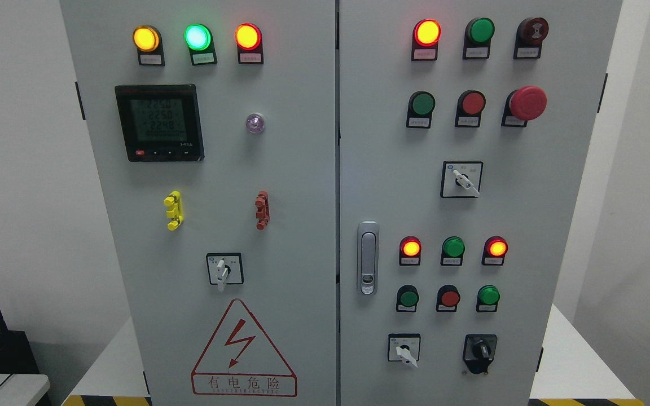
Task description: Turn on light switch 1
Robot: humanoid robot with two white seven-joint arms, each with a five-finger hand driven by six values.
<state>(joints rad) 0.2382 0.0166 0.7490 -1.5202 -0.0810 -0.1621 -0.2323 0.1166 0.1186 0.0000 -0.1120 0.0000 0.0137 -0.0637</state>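
Note:
A grey electrical cabinet point(302, 169) with two doors fills the head view. The left door carries a lit yellow lamp point(146, 38), a lit green lamp point(197, 36) and a lit red lamp point(247, 36), a digital meter point(159, 122) and a white rotary switch point(224, 269). On the right door are push buttons, a red mushroom stop button point(527, 102), and further rotary switches point(461, 179), point(404, 348) and a black one point(479, 352). None of the switches shows a readable number. Neither of my hands is in view.
A door latch handle point(368, 257) sits at the right door's left edge. A yellow clip point(173, 210) and a red clip point(262, 210) stick out from the left door. A red high-voltage warning triangle point(243, 352) is at the bottom. White walls flank the cabinet.

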